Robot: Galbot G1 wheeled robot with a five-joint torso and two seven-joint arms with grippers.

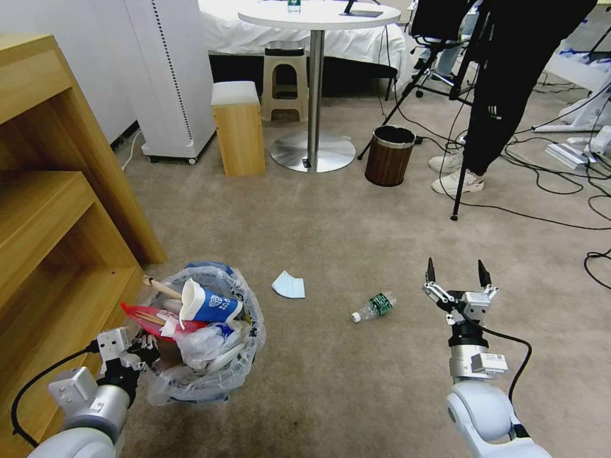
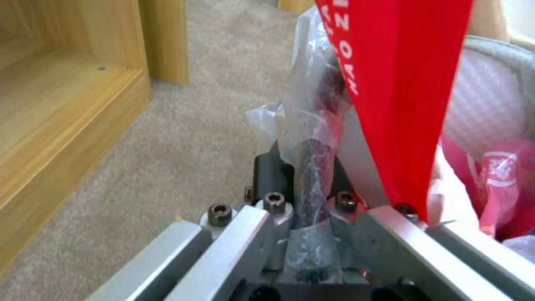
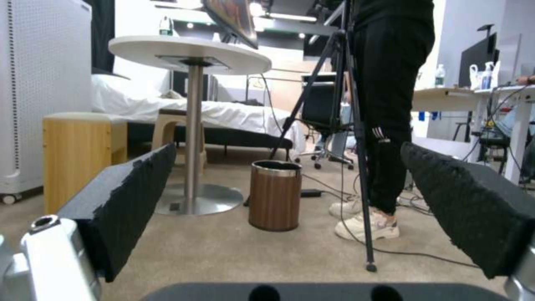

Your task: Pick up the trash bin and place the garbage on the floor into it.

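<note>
1. The trash bin [image 1: 203,346] stands on the carpet [image 1: 356,222] at the head view's lower left, beside the wooden shelf unit [image 1: 57,210]. It is lined with a crinkled clear bag and heaped with litter: a paper cup [image 1: 207,304], a red wrapper [image 1: 149,316] and a wooden stick [image 1: 162,288] rise above the rim.
2. The left gripper [image 1: 145,348] is at the bin's near-left rim. In the left wrist view its jaws are closed on the bin's bag-covered rim [image 2: 312,167], with the red wrapper [image 2: 401,96] hanging just beside them.
3. The left arm reaches in low from the lower-left corner, wrist angled toward the bin.
4. Loose garbage lies on the floor: a clear bottle [image 1: 374,306] between the bin and the right gripper, and a pale blue paper [image 1: 289,285] near the bin's far-right side. Neither touches a gripper.
5. The right gripper [image 1: 457,275] is held over bare carpet, right of the bottle and apart from it, jaws spread wide and holding nothing.
6. The right arm rises from the lower right, fingers [image 3: 120,205] pointing forward toward the brown wood-grain bin [image 1: 389,155].
</note>
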